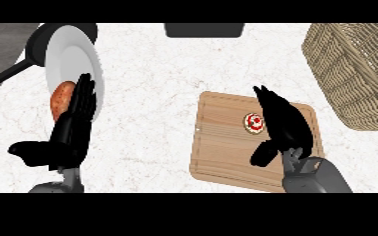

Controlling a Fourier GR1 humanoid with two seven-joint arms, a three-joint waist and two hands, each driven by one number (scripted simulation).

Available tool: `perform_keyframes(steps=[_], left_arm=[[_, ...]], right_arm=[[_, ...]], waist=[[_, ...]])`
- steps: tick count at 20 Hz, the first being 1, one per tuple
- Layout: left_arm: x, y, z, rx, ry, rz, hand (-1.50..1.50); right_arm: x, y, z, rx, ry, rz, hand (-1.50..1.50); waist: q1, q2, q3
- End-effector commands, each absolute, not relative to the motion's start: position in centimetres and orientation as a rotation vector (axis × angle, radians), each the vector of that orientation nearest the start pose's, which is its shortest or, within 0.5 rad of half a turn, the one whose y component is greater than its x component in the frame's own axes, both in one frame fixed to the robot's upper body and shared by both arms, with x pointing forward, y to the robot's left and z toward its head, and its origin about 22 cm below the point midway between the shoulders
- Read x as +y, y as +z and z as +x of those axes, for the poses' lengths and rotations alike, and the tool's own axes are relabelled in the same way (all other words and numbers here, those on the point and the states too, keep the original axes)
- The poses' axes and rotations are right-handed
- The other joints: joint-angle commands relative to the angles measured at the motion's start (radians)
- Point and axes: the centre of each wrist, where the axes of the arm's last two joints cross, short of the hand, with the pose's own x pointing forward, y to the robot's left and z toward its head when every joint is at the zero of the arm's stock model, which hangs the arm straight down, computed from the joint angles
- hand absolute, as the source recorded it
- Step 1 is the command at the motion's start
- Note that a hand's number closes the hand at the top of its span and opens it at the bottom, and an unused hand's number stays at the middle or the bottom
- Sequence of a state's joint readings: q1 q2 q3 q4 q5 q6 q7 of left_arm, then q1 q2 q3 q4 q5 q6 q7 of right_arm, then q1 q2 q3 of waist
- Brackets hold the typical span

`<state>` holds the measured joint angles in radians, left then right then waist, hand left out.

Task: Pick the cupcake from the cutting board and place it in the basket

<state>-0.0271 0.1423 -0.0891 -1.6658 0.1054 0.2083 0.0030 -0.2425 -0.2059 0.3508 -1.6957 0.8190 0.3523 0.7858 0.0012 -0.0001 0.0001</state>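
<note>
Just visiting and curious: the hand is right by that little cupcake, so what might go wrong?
The open right hand lies close beside the small cupcake; closing could nudge it across the cutting board rather than catch it. The basket at the right has a tall wall; a low carry might clip it.

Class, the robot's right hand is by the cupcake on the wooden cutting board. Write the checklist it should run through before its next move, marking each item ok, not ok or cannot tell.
1. Small red-and-white cupcake lies on the rectangular wooden cutting board: ok.
2. Right hand is open, with fingers straight: ok.
3. Cupcake is grasped: not ok; it shows uncovered beside the fingers.
4. Woven wicker basket is in view, to the right beyond the board: ok.
5. Basket's inside has room: cannot tell; the view's edge cuts it off.
6. Left hand rests open at the left over the round white plate, away from the board: ok.
</note>
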Motion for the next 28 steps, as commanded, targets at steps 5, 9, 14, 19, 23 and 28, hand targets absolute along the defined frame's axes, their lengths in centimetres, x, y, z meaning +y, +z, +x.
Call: perform_keyframes(steps=[5,9,14,19,23,28], left_arm=[[22.5,2.5,24.5,-1.686,0.057,0.097,0.0],[25.3,2.9,22.8,-1.687,0.045,0.096,0.0],[22.0,2.6,25.0,-1.672,0.056,0.091,0.0],[24.0,1.6,24.3,-1.671,0.058,0.088,0.0],[21.9,1.8,23.4,-1.67,0.048,0.088,0.0],[25.2,3.5,23.4,-1.669,0.052,0.095,0.0]], right_arm=[[-17.2,6.5,26.5,-0.96,1.028,-0.798,-1.5],[-15.4,5.5,29.4,-0.96,1.029,-0.789,-1.5],[-15.9,3.8,29.3,-0.962,1.043,-0.787,-1.5],[-17.4,3.9,27.4,-0.948,1.018,-0.782,-1.5],[-17.4,1.8,28.2,-0.961,1.01,-0.778,-1.5],[-16.5,2.6,27.8,-0.958,1.194,-0.769,1.5]], waist=[[-0.001,0.0,0.0],[0.006,0.0,0.0],[0.001,0.001,0.0],[-0.001,0.0,0.0],[0.001,0.0,0.0],[0.002,-0.001,0.0]])
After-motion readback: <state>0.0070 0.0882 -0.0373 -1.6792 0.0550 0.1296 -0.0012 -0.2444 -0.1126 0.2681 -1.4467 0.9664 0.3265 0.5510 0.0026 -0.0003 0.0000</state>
